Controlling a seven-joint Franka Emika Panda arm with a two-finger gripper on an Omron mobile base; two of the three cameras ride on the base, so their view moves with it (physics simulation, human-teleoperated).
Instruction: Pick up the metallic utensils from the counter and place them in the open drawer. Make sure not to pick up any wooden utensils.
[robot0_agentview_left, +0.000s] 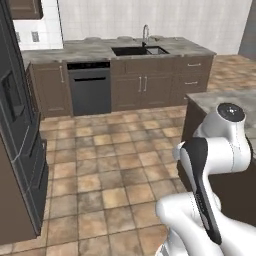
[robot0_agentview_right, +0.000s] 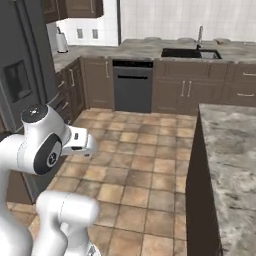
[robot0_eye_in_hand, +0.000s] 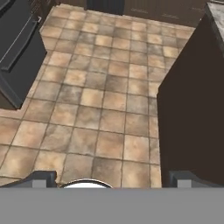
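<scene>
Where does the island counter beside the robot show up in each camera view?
Left base view: island counter at right edge, mid-height.
Right base view: counter fills the right side, down to the bottom.
Hand view: counter in the top right corner.
Shared landmark: tiled floor.

One grey-beige veined stone counter on a dark base (robot0_agentview_right: 230, 150) just right of the pincer (robot0_eye_in_hand: 113, 179); ahead, one black dishwasher (robot0_agentview_right: 132, 86), one black sink (robot0_agentview_left: 139, 50), one silver faucet (robot0_agentview_left: 145, 33).
</scene>
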